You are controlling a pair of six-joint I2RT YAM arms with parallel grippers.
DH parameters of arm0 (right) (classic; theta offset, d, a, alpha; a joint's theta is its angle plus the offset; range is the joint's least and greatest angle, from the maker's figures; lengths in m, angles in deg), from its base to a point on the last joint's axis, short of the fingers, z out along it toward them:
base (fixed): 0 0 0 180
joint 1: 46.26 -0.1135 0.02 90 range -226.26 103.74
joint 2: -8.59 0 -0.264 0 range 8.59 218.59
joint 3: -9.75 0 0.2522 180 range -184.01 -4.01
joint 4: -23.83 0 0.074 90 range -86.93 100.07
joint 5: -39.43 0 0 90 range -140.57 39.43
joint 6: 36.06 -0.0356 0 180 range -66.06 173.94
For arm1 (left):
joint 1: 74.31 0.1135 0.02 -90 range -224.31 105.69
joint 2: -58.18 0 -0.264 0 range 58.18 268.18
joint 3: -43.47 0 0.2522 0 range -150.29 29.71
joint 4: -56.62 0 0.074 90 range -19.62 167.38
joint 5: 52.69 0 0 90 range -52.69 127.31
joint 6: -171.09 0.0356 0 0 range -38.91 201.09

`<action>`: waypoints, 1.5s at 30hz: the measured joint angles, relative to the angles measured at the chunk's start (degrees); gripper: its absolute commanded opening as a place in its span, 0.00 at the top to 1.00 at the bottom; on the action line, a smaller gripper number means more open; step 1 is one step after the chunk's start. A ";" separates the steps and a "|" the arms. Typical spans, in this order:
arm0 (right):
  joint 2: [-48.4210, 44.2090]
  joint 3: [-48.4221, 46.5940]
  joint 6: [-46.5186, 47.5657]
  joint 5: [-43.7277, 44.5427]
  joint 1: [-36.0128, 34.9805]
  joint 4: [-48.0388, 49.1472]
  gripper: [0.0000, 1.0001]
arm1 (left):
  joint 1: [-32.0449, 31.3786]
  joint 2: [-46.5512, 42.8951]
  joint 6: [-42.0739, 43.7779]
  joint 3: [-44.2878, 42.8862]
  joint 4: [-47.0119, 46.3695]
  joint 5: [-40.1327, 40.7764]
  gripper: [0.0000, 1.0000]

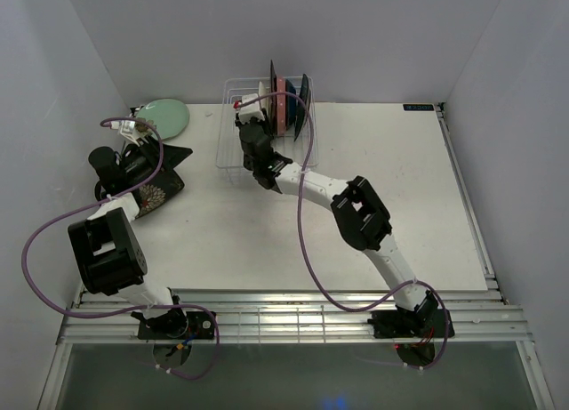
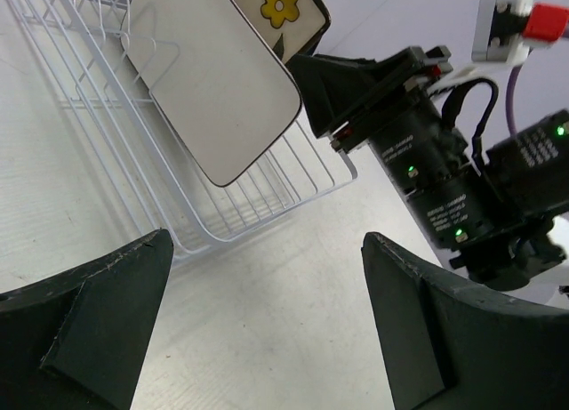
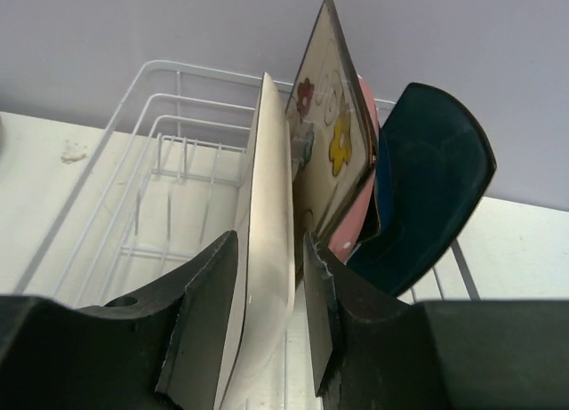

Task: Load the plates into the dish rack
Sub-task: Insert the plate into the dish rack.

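1. My left gripper hangs empty, jaws spread wide.
2. My right gripper straddles the white plate, which stands upright in the dish rack; its jaws are slightly parted, with a sliver of gap showing.
3. The floral plate stands just beside it.

My right gripper straddles the white plate, which stands on edge in the wire rack. The finger on the left of the view sits just beside the plate face; contact cannot be confirmed. A narrow dark gap separates the plate from my other finger. To the right of the white plate stand, in order, a dark flowered plate, a pink plate and a dark blue plate, leaning close together. The rack rests on a pale table.
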 measured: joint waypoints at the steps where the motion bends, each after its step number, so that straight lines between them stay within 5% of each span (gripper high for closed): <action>1: -0.20 -1.20 -1.66 -1.16 0.44 -2.73 0.57 | 0.00 0.00 0.00 0.00 0.02 -0.02 0.02; 8: -2.25 -11.45 -12.46 -6.95 3.85 -24.28 0.44 | 0.00 0.00 0.00 0.00 0.02 -0.17 0.02; 12: -4.83 -13.16 -16.90 -10.86 4.96 -32.61 0.44 | 0.00 0.02 0.00 0.00 0.02 -0.20 0.02; 27: -5.99 -15.45 -23.10 -19.98 5.33 -43.95 0.39 | -2.21 2.12 3.10 -1.79 4.55 -0.52 0.02; 33: -16.50 3.93 -25.53 -21.53 5.20 -40.48 0.39 | -8.33 3.15 13.60 -10.49 19.02 1.79 0.02; 38: -35.21 28.24 -27.58 -22.88 4.90 -33.20 0.35 | -11.65 8.09 21.11 -23.58 32.59 4.92 0.02; 45: -59.74 50.25 -29.73 -23.82 2.47 -23.91 0.22 | -15.87 17.40 26.18 -37.24 46.05 11.13 0.02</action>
